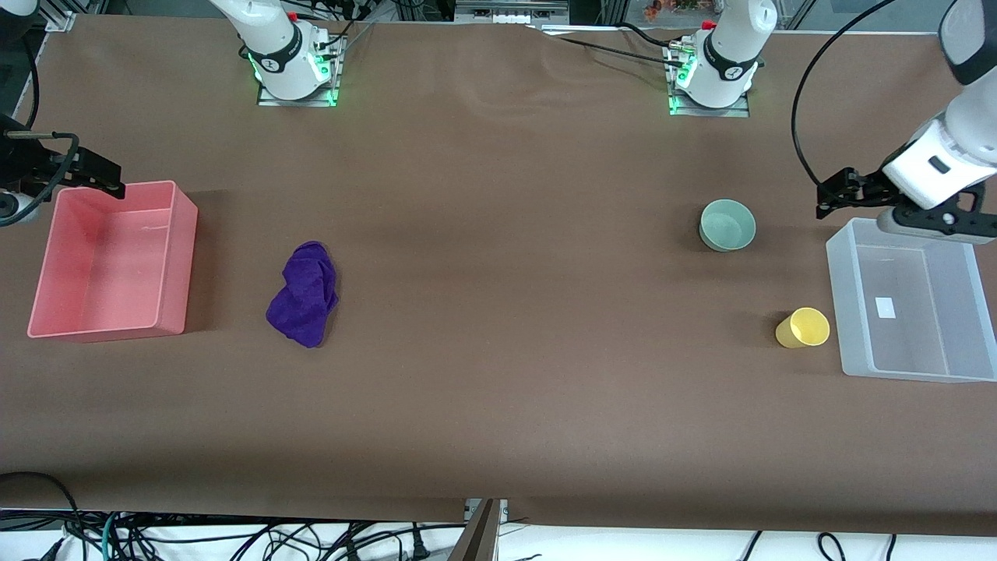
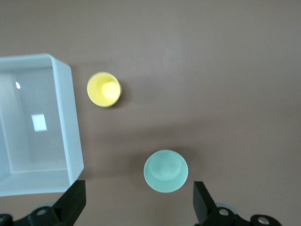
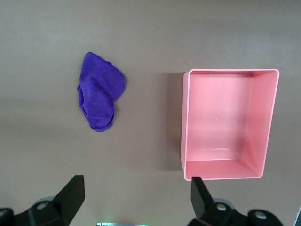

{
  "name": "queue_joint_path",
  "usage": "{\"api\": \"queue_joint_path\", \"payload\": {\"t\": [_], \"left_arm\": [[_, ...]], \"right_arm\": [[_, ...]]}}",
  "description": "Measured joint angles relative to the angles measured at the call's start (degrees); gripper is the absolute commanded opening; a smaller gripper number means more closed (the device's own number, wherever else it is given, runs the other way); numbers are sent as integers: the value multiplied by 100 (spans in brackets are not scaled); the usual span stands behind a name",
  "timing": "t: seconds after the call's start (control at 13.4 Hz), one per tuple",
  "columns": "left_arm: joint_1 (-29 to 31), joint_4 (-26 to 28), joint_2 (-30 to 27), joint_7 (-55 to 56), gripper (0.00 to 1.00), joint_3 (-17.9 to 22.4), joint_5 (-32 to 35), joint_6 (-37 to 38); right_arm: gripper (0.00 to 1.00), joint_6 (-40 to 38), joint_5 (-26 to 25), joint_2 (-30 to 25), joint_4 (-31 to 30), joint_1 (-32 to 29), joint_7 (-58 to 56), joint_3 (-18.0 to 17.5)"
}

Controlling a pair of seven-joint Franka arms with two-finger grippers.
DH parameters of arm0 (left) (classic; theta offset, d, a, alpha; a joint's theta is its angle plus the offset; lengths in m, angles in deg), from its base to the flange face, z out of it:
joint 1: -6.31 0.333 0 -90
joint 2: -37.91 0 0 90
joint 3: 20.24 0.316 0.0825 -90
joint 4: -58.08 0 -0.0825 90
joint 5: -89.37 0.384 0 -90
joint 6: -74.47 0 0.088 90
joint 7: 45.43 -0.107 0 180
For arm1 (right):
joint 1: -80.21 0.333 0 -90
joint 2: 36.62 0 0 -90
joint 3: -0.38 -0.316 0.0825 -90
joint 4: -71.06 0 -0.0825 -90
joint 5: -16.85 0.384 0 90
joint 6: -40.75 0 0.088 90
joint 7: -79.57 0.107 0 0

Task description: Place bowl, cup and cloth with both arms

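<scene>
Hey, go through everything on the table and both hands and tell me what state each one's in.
bowl: upright on the table, empty.
cup: on the table, empty.
cloth: crumpled, lying on the table.
pink bin: empty.
clear bin: empty.
left hand: open, holding nothing.
right hand: open, holding nothing.

Brown table [image 1: 498, 405]; black cables [image 1: 234, 538] tangled below its edge.

No text, brand or number is legible. A blank white label [image 1: 885, 307] sits on the floor of the clear bin [image 1: 845, 312], below the left gripper [image 1: 837, 195].
</scene>
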Motion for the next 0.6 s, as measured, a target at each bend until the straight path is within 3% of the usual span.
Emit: {"api": "queue_joint_path", "payload": {"t": [0.3,0.6], "left_arm": [[55,1055,4,0,100,25,2,7],[61,2294,45,0,100,27,2,-830]], "right_arm": [[100,298,3,38,-163,6,0,-28],[100,1618,23,422,-1374,59,0,-62]]}}
